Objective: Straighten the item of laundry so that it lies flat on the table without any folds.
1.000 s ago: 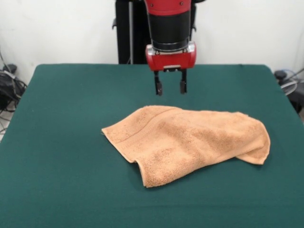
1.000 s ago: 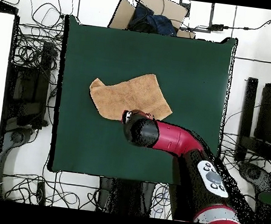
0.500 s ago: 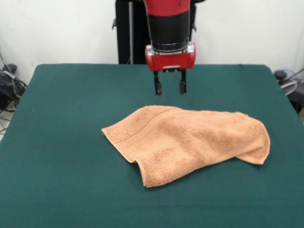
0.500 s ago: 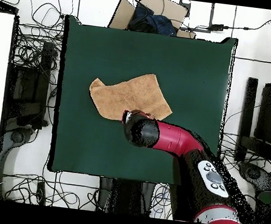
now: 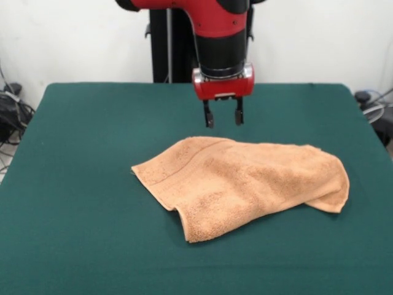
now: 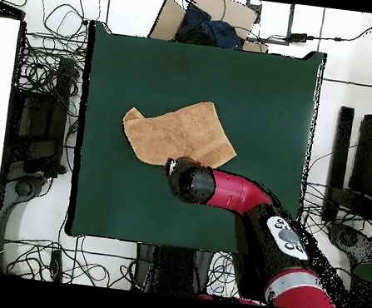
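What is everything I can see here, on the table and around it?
hand towel: one, peach-orange terry cloth, rumpled and folded over itself near the middle of the table, a woven band showing along one edge.
table: one, dark green felt-like top, far larger than the towel.
cardboard box: one, brown, open, with something dark blue inside, on the floor just beyond one table edge in the overhead view.
cables: many, black, tangled on the white floor around the table.
robot arm: one, red and black, reaching over the table.
end effector: one, black fingers under a red housing, open, hanging above the table just behind the towel's far edge, holding nothing.
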Robot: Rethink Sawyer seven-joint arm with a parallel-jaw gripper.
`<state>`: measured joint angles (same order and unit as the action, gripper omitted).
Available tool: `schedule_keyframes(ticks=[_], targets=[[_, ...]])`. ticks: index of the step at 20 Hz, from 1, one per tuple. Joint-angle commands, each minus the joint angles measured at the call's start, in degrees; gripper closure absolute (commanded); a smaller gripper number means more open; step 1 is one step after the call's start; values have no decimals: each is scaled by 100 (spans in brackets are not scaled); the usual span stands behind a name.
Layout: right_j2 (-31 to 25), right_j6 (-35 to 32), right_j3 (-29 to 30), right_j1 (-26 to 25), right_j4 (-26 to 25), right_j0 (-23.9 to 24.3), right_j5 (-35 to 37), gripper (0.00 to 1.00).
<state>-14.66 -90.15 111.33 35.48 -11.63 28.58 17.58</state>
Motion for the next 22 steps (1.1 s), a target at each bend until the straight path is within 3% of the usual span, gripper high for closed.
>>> schedule_keyframes(ticks=[1, 9, 22], targets=[[18, -454, -43, -470, -398, 40, -394, 0], [61, -562, -210, -922, -487, 66, -628, 0], [38, -612, -93, -1080, -411, 157, -708, 0]])
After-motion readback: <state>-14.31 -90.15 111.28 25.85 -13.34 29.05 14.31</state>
